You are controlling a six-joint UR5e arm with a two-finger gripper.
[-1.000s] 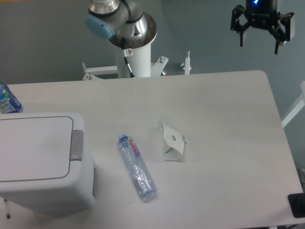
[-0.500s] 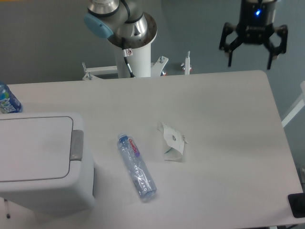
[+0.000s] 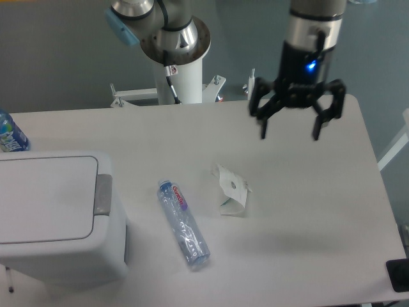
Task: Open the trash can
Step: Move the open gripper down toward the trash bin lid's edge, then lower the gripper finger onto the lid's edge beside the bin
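The trash can (image 3: pixel 54 217) is a large white boxy bin at the lower left, its flat lid down and a grey push-button (image 3: pixel 102 194) on its right rim. My gripper (image 3: pixel 289 132) hangs open over the right half of the table, fingers pointing down, nothing between them. It is far to the right of the bin and above and to the right of the crumpled paper.
A clear plastic bottle (image 3: pixel 184 222) lies on the table just right of the bin. A crumpled white paper piece (image 3: pixel 232 190) lies mid-table. A second bottle (image 3: pixel 9 133) pokes in at the left edge. The arm's base column (image 3: pixel 178 73) stands at the back.
The gripper has come down and to the left from the upper right corner toward the table's middle, staying open. Nothing on the table has moved.
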